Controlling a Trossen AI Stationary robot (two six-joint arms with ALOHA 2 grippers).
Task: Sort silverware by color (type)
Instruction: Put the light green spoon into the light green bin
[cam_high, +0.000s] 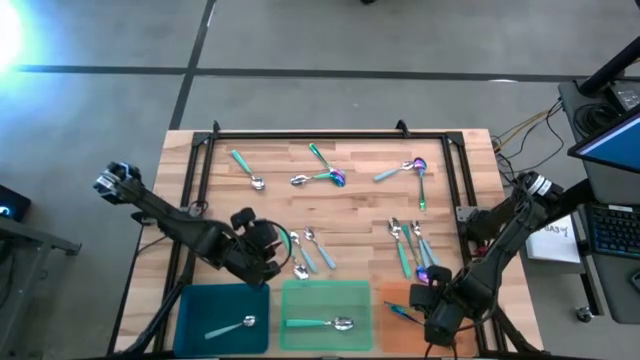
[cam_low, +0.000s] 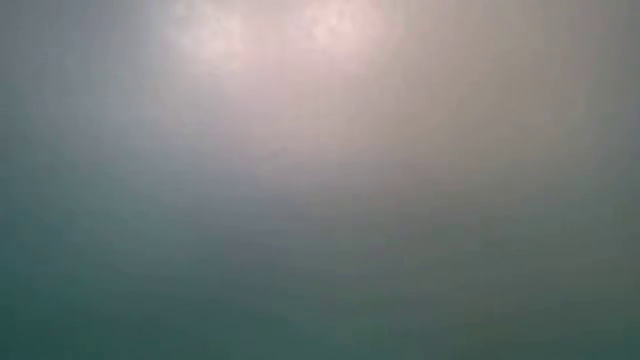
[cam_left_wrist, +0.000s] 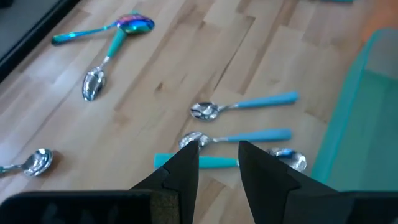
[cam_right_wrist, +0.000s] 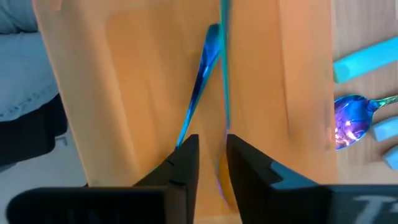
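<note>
My right gripper (cam_right_wrist: 212, 152) hangs over the orange tray (cam_right_wrist: 124, 93), pointing down, fingers a little apart. A thin iridescent spoon (cam_right_wrist: 224, 68) shows as a blurred streak running into the gap. A second iridescent spoon (cam_right_wrist: 200, 87) lies on the tray. My left gripper (cam_left_wrist: 219, 158) is open above two blue-handled spoons (cam_left_wrist: 249, 102) and a teal-handled one lying on the wood next to the green tray (cam_left_wrist: 354, 124), and holds nothing. In the high view the left gripper (cam_high: 280, 255) is near the table's middle front and the right gripper (cam_high: 425, 300) at the front right. My right gripper has the blurred iridescent spoon's handle (cam_right_wrist: 222, 124) in the gap between its fingers, which point down from above. The gap is wider than the handle, and I cannot tell whether either finger touches it.
The blue tray (cam_high: 200, 305) holds a pale-blue-handled spoon (cam_high: 232, 325); the green tray (cam_high: 300, 300) holds a teal-handled one (cam_high: 325, 323). Several spoons lie in a cluster (cam_high: 410, 245) behind the orange tray, with others (cam_high: 320, 172) along the far side. A black frame (cam_high: 330, 135) borders the table. The low view shows nothing.
</note>
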